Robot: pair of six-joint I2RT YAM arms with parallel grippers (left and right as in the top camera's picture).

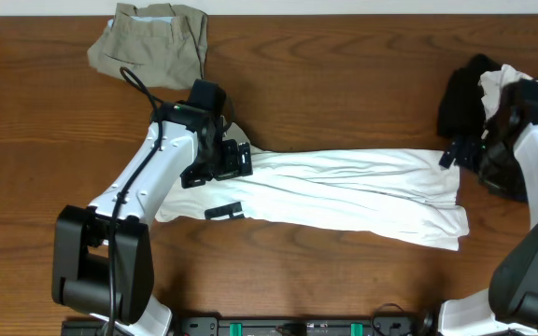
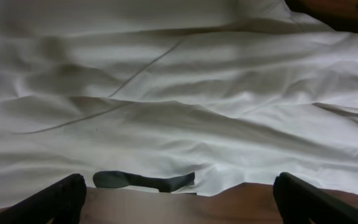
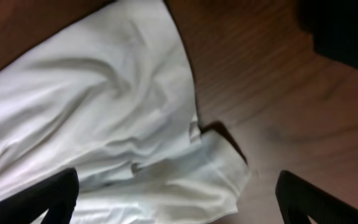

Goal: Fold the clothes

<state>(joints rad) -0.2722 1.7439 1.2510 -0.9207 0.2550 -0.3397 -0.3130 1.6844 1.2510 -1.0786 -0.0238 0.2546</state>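
A white top [image 1: 353, 191] lies in a long, rumpled band across the middle of the worktop [image 1: 344, 84], with a black mark [image 1: 223, 212] at its lower left. The left hand [image 1: 224, 161] is at its left end and the right hand [image 1: 456, 155] at its right, both with fingers apart and empty. A khaki piece [image 1: 152, 42] sits upper left, and a dark pile [image 1: 479, 89] upper right.

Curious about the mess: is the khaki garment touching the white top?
Apart. Overhead shows bare table between the khaki garment and the white top.

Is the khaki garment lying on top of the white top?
No, the khaki garment lies crumpled by itself, clear of the white top.
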